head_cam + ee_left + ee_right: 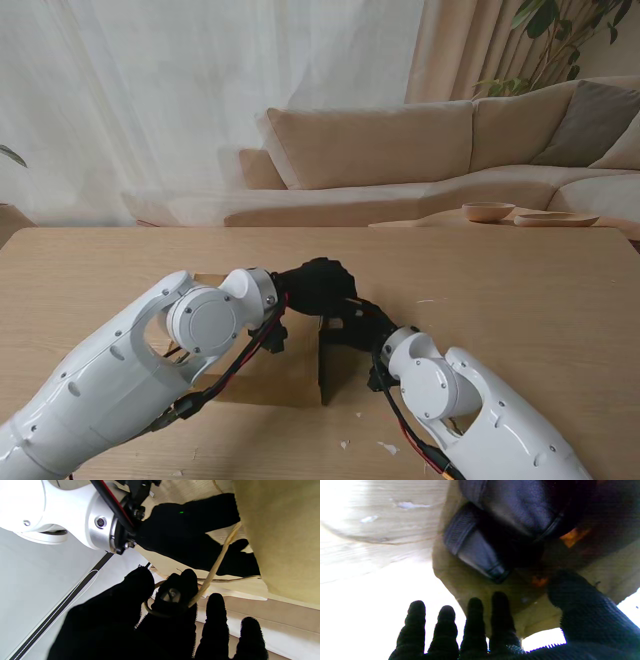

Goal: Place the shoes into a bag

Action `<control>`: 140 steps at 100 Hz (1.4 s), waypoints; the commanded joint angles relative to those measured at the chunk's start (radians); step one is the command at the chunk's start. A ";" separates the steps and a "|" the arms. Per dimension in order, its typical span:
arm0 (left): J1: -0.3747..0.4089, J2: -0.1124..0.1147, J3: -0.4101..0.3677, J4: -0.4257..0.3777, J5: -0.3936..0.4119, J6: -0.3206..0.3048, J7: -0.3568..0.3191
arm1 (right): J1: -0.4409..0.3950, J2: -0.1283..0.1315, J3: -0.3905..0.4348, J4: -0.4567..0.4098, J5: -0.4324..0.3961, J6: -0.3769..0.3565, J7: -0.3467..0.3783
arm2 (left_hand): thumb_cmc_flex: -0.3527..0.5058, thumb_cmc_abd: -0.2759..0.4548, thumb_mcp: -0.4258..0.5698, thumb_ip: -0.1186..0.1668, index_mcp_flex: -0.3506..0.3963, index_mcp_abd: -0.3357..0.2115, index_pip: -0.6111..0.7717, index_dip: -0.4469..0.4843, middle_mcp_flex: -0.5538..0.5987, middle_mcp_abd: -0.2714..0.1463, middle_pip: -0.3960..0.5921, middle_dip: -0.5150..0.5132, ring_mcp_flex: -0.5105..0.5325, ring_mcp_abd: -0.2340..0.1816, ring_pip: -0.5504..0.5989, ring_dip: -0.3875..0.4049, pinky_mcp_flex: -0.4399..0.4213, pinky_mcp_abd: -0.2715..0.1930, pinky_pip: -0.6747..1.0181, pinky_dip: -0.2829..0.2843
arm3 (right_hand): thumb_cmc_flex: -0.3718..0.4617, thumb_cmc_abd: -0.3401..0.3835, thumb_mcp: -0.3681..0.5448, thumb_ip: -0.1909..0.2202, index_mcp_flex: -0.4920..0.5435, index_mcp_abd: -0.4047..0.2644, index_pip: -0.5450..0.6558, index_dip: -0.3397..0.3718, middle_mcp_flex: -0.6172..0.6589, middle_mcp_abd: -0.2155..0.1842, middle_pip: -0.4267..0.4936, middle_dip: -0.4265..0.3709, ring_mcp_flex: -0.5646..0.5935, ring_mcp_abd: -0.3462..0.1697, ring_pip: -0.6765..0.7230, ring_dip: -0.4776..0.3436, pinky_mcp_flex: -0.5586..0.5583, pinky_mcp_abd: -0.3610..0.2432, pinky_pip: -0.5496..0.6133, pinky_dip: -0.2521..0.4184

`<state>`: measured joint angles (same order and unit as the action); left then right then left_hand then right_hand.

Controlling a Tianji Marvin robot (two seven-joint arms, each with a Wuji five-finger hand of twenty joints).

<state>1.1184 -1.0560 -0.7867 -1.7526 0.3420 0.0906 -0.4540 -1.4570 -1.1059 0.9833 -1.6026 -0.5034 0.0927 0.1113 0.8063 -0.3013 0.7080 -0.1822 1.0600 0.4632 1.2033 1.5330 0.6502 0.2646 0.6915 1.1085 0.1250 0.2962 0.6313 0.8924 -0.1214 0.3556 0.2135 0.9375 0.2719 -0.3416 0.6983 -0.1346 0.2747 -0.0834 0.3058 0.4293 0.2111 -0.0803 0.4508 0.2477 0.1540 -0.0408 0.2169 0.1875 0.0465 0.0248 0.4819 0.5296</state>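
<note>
A: We begin with the wooden table (pixel 520 300), which carries a brown paper bag (pixel 285 375) lying on its side just in front of us, between our two arms. Where do we place the shoes?

B: In the right wrist view we see a dark shoe (pixel 510 507) with a strap, lying inside the paper bag's open mouth. We cannot tell from these views whether a second shoe sits with it; the stand view shows none loose on the table.

A: And our left hand (pixel 160 620)?

B: We hold the bag's twisted paper handle (pixel 217 562): the cord loops around one finger (pixel 177 592) and is pinched beside the thumb, so this hand is gripping the handle and keeping the mouth open.

A: Our right hand (pixel 495 630)?

B: Its fingers are spread and straight, holding nothing, at the bag's rim. In the left wrist view it shows as the dark glove reaching against the paper wall.

A: So how far along do we judge the task?

B: We judge it well advanced: at least one shoe is already in the bag. What seems left is to confirm the pair is inside, withdraw the right hand, and release the handle.
</note>
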 commanded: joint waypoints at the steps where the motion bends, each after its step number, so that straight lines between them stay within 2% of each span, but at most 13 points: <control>1: 0.007 -0.001 -0.006 -0.006 0.006 -0.002 -0.009 | -0.041 0.011 0.021 -0.023 -0.008 0.018 0.018 | 0.029 0.001 -0.013 0.024 0.012 0.013 0.032 0.037 0.006 0.022 0.015 0.010 -0.026 -0.007 0.012 0.019 -0.019 -0.018 0.014 0.013 | 0.008 0.029 -0.031 0.048 -0.014 -0.031 -0.017 0.011 -0.017 -0.019 0.002 0.000 -0.026 0.000 0.000 0.009 0.000 0.001 -0.024 0.023; 26: 0.028 0.000 -0.025 -0.009 0.027 0.007 0.000 | -0.207 0.020 0.175 -0.146 -0.063 0.067 0.018 | -0.054 0.005 0.024 0.083 -0.069 -0.088 -0.069 0.011 -0.066 0.009 0.029 -0.138 -0.048 -0.020 -0.006 0.009 -0.017 -0.025 0.009 0.009 | 0.010 0.024 -0.033 0.049 -0.012 -0.027 -0.024 0.018 -0.018 -0.018 0.002 0.000 -0.027 0.001 -0.002 0.010 0.000 0.001 -0.028 0.031; 37: 0.039 0.002 -0.035 -0.014 0.031 0.019 -0.004 | -0.279 0.020 0.240 -0.200 -0.082 0.090 0.009 | -0.015 -0.032 -0.040 0.029 -0.181 -0.120 -0.186 -0.092 -0.131 -0.009 0.004 -0.166 -0.069 -0.038 -0.036 -0.001 -0.012 -0.036 -0.003 -0.021 | 0.011 0.021 -0.031 0.049 -0.010 -0.027 -0.025 0.021 -0.017 -0.017 0.002 0.000 -0.028 -0.001 -0.002 0.010 0.000 0.001 -0.030 0.034; 49: 0.052 0.008 -0.050 -0.019 0.036 0.031 -0.018 | -0.347 0.016 0.299 -0.250 -0.096 0.117 -0.006 | 0.006 -0.059 -0.157 0.030 -0.412 -0.149 -0.362 -0.321 -0.241 -0.054 -0.089 -0.261 -0.074 -0.067 -0.145 -0.003 -0.004 -0.051 -0.022 -0.084 | 0.014 0.015 -0.028 0.049 -0.004 -0.025 -0.025 0.024 -0.017 -0.016 0.006 0.002 -0.025 -0.002 0.000 0.011 0.002 0.002 -0.031 0.038; 54: 0.063 0.008 -0.060 -0.022 0.037 0.035 -0.018 | -0.371 0.016 0.321 -0.270 -0.105 0.127 -0.007 | -0.062 -0.048 -0.113 0.038 -0.443 -0.156 -0.514 -0.500 -0.278 -0.075 -0.153 -0.343 -0.077 -0.075 -0.186 0.008 -0.002 -0.051 -0.028 -0.113 | 0.013 0.016 -0.027 0.048 -0.006 -0.023 -0.026 0.024 -0.017 -0.017 0.008 0.002 -0.027 0.000 0.000 0.011 0.002 0.001 -0.032 0.039; 59: 0.076 0.010 -0.074 -0.024 0.037 0.033 -0.018 | -0.392 0.015 0.339 -0.285 -0.112 0.134 -0.010 | -0.143 -0.026 -0.059 0.079 -0.466 -0.162 -0.643 -0.726 -0.312 -0.096 -0.206 -0.418 -0.079 -0.089 -0.231 0.008 0.000 -0.054 -0.035 -0.145 | 0.012 0.015 -0.026 0.048 -0.005 -0.024 -0.026 0.025 -0.017 -0.015 0.008 0.003 -0.026 -0.001 0.001 0.012 0.003 0.003 -0.032 0.040; 69: 0.113 0.014 -0.116 -0.033 0.043 0.022 -0.020 | -0.427 0.013 0.367 -0.313 -0.119 0.145 -0.019 | -0.197 -0.034 -0.092 0.079 -0.524 -0.218 -0.884 -1.046 -0.364 -0.136 -0.339 -0.568 -0.086 -0.107 -0.341 -0.047 0.007 -0.053 -0.059 -0.209 | 0.012 0.016 -0.026 0.048 -0.007 -0.021 -0.028 0.026 -0.018 -0.015 0.009 0.003 -0.027 -0.002 0.001 0.012 0.002 0.004 -0.034 0.043; 74: 0.135 0.017 -0.141 -0.038 0.053 0.010 -0.021 | -0.442 0.011 0.376 -0.325 -0.121 0.148 -0.027 | -0.215 -0.025 -0.122 0.078 -0.579 -0.261 -0.956 -1.135 -0.395 -0.160 -0.385 -0.627 -0.092 -0.121 -0.413 -0.101 0.012 -0.057 -0.077 -0.252 | 0.011 0.017 -0.026 0.047 -0.007 -0.021 -0.028 0.027 -0.018 -0.015 0.009 0.003 -0.027 -0.001 0.001 0.012 0.002 0.004 -0.034 0.044; 88: 0.226 0.019 -0.231 -0.063 0.089 -0.032 0.004 | -0.474 0.000 0.382 -0.351 -0.118 0.152 -0.079 | -0.228 0.008 -0.184 0.081 -0.664 -0.334 -1.031 -1.232 -0.443 -0.188 -0.454 -0.723 -0.101 -0.139 -0.529 -0.198 0.026 -0.064 -0.127 -0.372 | 0.013 0.024 -0.027 0.048 -0.008 -0.022 -0.030 0.028 -0.019 -0.015 0.008 0.002 -0.027 0.000 0.001 0.013 0.001 0.009 -0.036 0.048; 104: 0.369 0.004 -0.335 -0.117 0.093 -0.066 0.104 | -0.492 -0.012 0.360 -0.369 -0.114 0.142 -0.151 | -0.184 0.055 -0.208 0.086 -0.671 -0.372 -1.033 -1.285 -0.440 -0.193 -0.469 -0.781 -0.107 -0.138 -0.549 -0.265 0.036 -0.067 -0.168 -0.487 | 0.024 0.045 -0.035 0.052 -0.007 -0.027 -0.033 0.027 -0.018 -0.016 0.005 0.000 -0.026 0.002 0.003 0.014 0.001 0.015 -0.038 0.053; 121: 0.504 0.001 -0.426 -0.158 0.091 -0.148 0.153 | -0.500 -0.025 0.323 -0.385 -0.100 0.119 -0.221 | -0.161 0.084 -0.252 0.095 -0.705 -0.379 -1.028 -1.311 -0.463 -0.204 -0.486 -0.817 -0.103 -0.143 -0.573 -0.362 0.042 -0.073 -0.199 -0.586 | 0.057 0.037 -0.038 0.063 -0.001 -0.036 -0.036 0.026 -0.018 -0.017 0.007 0.001 -0.028 0.004 0.003 0.015 0.001 0.021 -0.045 0.057; 130: 0.572 -0.004 -0.462 -0.177 0.083 -0.171 0.186 | -0.501 -0.029 0.303 -0.393 -0.096 0.104 -0.242 | -0.151 0.095 -0.277 0.099 -0.728 -0.386 -1.024 -1.328 -0.470 -0.210 -0.511 -0.846 -0.103 -0.146 -0.579 -0.475 0.049 -0.076 -0.214 -0.687 | 0.068 0.031 -0.035 0.068 -0.002 -0.041 -0.039 0.025 -0.019 -0.017 0.004 0.000 -0.029 0.004 0.000 0.013 -0.002 0.023 -0.050 0.057; 140: 0.645 -0.014 -0.496 -0.190 0.086 -0.199 0.244 | -0.497 -0.032 0.279 -0.396 -0.090 0.089 -0.263 | -0.136 0.095 -0.276 0.102 -0.731 -0.380 -1.018 -1.327 -0.471 -0.201 -0.518 -0.847 -0.101 -0.143 -0.586 -0.492 0.046 -0.062 -0.218 -0.702 | 0.077 0.031 -0.031 0.073 0.003 -0.050 -0.040 0.025 -0.014 -0.021 0.007 0.001 -0.028 0.004 -0.002 0.012 -0.001 0.025 -0.055 0.057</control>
<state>1.7213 -1.0632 -1.2764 -1.9395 0.4274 -0.0923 -0.2225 -1.9487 -1.1233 1.2810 -1.9838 -0.5983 0.1955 -0.1560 0.6497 -0.2402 0.4507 -0.1169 0.3568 0.1093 0.1872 0.2155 0.2084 0.0989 0.1950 0.2713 0.0441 0.1770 0.0704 0.4196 -0.0741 0.3052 0.0352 0.2596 0.3332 -0.3192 0.6696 -0.1048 0.2756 -0.0907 0.2814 0.4425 0.2111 -0.0804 0.4507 0.2475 0.1540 -0.0402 0.2166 0.1948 0.0500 0.0406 0.4554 0.5669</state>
